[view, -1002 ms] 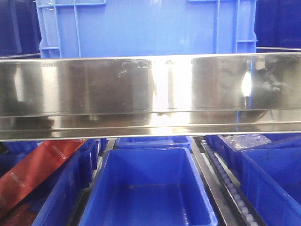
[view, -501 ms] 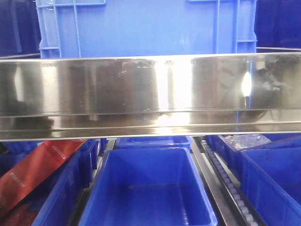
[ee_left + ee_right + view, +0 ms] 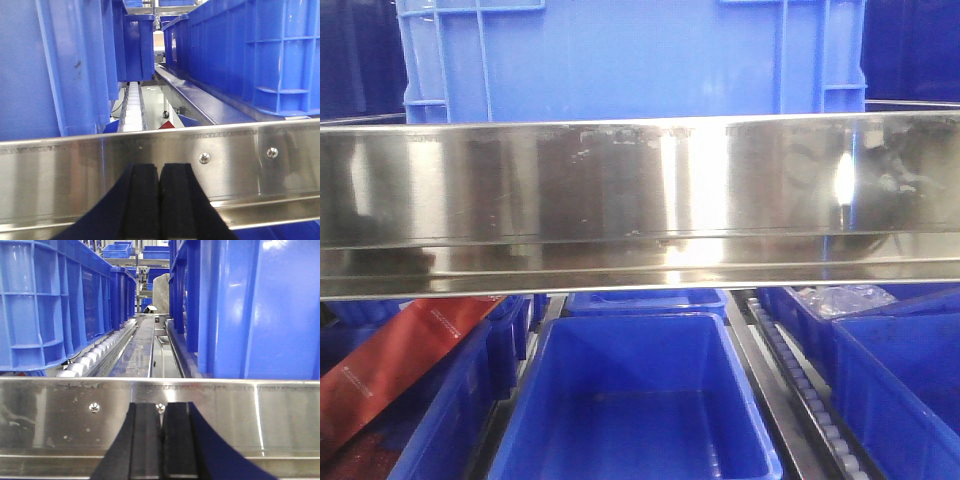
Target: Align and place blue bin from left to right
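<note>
Where the steel rail (image 3: pixel 640 205) runs: blue bin (image 3: pixel 630 60) behind, left gripper (image 3: pixel 160 200) before.

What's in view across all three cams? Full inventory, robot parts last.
blue bin: 1, mid-blue, upper shelf behind the steel rail, centred in the front view
steel rail: 1, silver, across the shelf front
smaller blue bins: several, deeper blue, lower level; the middle one is empty
red package: 1, red, leaning in the lower left bin
clear plastic bags: count unclear, in a lower right bin
roller track: 1, white rollers, right of the middle lower bin
left gripper: 1, black pads, closed, in front of the rail
right gripper: 1, black pads, nearly together, in front of the rail
</note>
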Motion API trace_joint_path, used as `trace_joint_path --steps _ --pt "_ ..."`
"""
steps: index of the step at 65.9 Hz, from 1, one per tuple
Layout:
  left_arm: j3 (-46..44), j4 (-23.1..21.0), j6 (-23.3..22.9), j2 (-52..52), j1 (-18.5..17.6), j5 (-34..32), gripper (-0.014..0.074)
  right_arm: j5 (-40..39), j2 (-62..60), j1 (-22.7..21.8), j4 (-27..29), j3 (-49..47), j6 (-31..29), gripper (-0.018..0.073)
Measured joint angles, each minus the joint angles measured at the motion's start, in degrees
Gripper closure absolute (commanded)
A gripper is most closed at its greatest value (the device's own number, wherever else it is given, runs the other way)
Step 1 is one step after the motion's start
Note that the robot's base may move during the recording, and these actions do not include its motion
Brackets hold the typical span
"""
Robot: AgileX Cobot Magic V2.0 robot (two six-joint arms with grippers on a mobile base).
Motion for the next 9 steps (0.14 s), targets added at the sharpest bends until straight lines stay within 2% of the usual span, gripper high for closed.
trace_joint_path --steps 9 --pt "0.0 0.0 0.0 0.0 0.0 0.0 0.0707 0.0 0.0 0.0 0.0 0.0 0.0 0.0643"
